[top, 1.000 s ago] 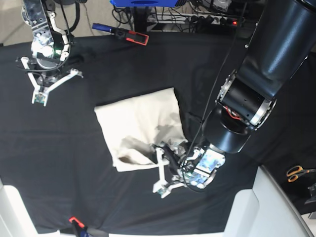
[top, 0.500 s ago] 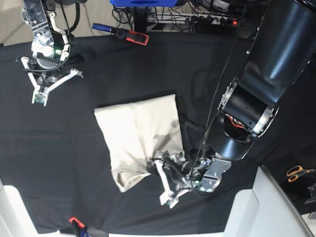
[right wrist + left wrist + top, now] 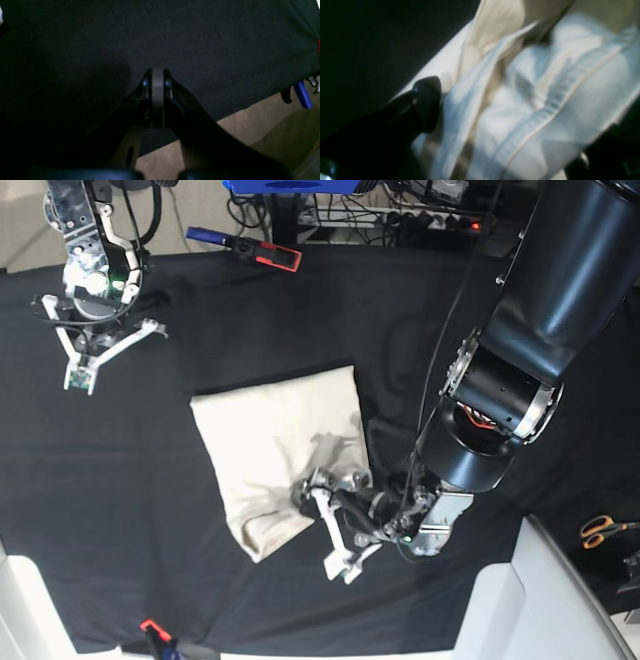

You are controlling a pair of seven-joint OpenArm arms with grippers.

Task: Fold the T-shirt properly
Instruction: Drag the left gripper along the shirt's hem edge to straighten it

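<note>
The T-shirt (image 3: 280,450) lay folded into a compact, roughly rectangular bundle near the middle of the table, on the black table cloth (image 3: 250,320), slightly toward the near edge. Its far edge ran straight and fairly smooth; its near right corner was rumpled and bunched.

The left gripper (image 3: 330,525) was positioned at that rumpled near right corner. Its jaws stood wide apart: one finger sat against the fabric at the bundle's edge, while the other was at the fabric's other side. The left wrist view was blurred; it showed a dark fingertip (image 3: 426,100) touching the cream fabric, with a stitched hem (image 3: 560,92) running diagonally across the cloth between the fingers. Whether the fabric was actually pinched could not be determined.

The right gripper (image 3: 82,375) hovered near the far left corner of the table, well apart from the T-shirt. Its jaws were pressed fully together with nothing between them, as the right wrist view confirmed, with only table cloth below.

A blue and red tool (image 3: 250,248) lay at the far edge of the table. A pair of orange-handled scissors (image 3: 603,530) lay off the table, beyond its right edge. No containers appeared in any view.
</note>
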